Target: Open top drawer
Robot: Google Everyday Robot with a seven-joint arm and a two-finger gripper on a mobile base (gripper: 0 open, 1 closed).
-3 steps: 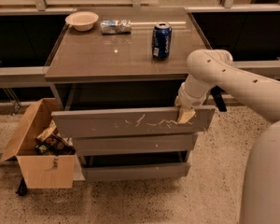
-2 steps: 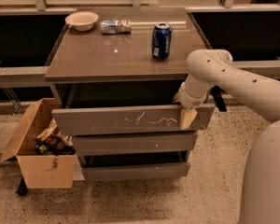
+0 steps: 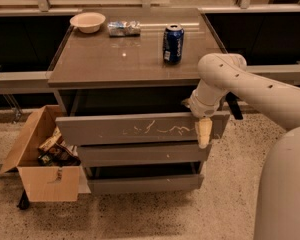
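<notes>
Grey-brown and flat-fronted, the top drawer point(image 3: 135, 129) (pale scratches across its panel) juts partway out beneath the glossy counter point(image 3: 115, 59). The cream tool point(image 3: 203, 132) hangs over the panel's right end, touching it; it stands fully open.

End effector point(image 3: 203, 132) downward at centre-right, under the bent white arm point(image 3: 255, 86)

The top drawer point(image 3: 140, 129) is grey-brown, its front streaked with pale whitish scratches. The cream tool point(image 3: 203, 133) hangs at that front's right end. On the glossy brown tabletop point(image 3: 115, 61) are a blue can point(image 3: 173, 43) and a cream bowl point(image 3: 87, 21). The cardboard box point(image 3: 46, 183) is tan.
</notes>
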